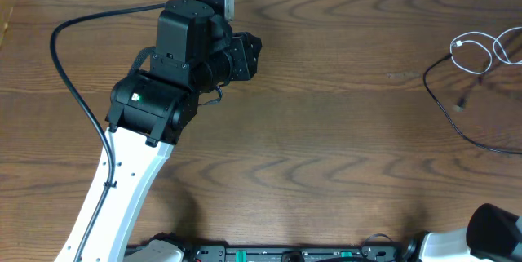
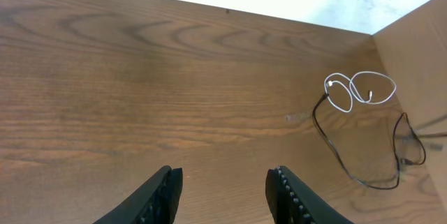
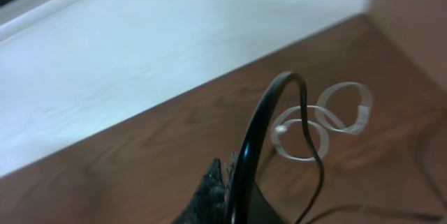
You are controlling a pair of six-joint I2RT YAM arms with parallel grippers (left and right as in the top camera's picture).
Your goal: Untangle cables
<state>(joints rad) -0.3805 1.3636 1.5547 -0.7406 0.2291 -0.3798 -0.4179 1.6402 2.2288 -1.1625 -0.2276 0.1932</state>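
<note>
A thin white cable (image 1: 475, 51) lies in two loops at the far right of the table, and also shows in the left wrist view (image 2: 357, 86) and the right wrist view (image 3: 323, 122). A thin black cable (image 1: 453, 120) curves out from under it; the left wrist view (image 2: 334, 151) shows a second black loop (image 2: 409, 140) beside it. My left gripper (image 2: 225, 188) is open and empty over bare wood, far left of the cables (image 1: 245, 55). My right gripper (image 3: 234, 182) is shut on a black cable (image 3: 265, 112) that arches up out of its jaws.
The table is brown wood (image 1: 326, 148) with a white wall behind it. A thick black arm wire (image 1: 69, 82) loops at the left. A brown side panel (image 2: 419, 49) stands at the table's right edge, close to the cables.
</note>
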